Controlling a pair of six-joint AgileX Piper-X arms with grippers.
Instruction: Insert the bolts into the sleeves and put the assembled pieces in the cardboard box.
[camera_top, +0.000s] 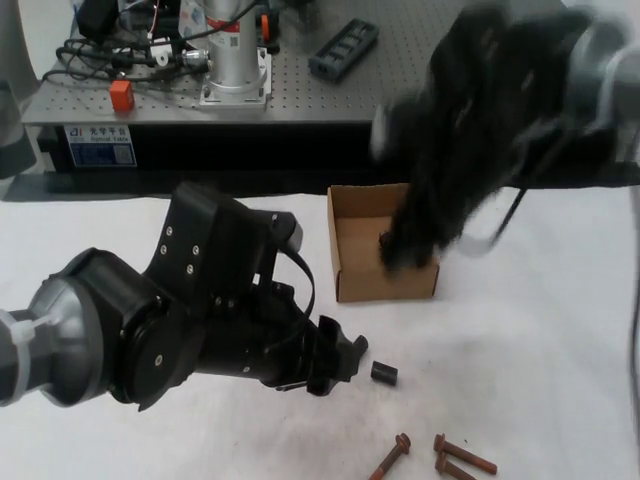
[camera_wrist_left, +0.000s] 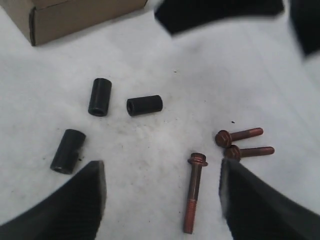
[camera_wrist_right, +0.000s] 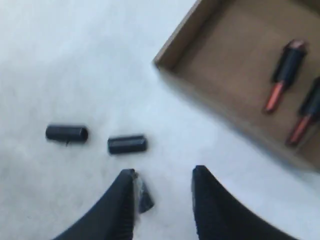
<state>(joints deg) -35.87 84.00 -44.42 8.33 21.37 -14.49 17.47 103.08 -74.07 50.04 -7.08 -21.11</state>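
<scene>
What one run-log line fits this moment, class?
left gripper open over bolts | right gripper open near cardboard box | two assembled pieces in box | three sleeves loose

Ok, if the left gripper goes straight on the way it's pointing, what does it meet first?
Probably the lone bolt on the cloth: it lies just ahead of the open left gripper, off-centre towards one finger. How far above it the gripper is, I can't tell.
</scene>
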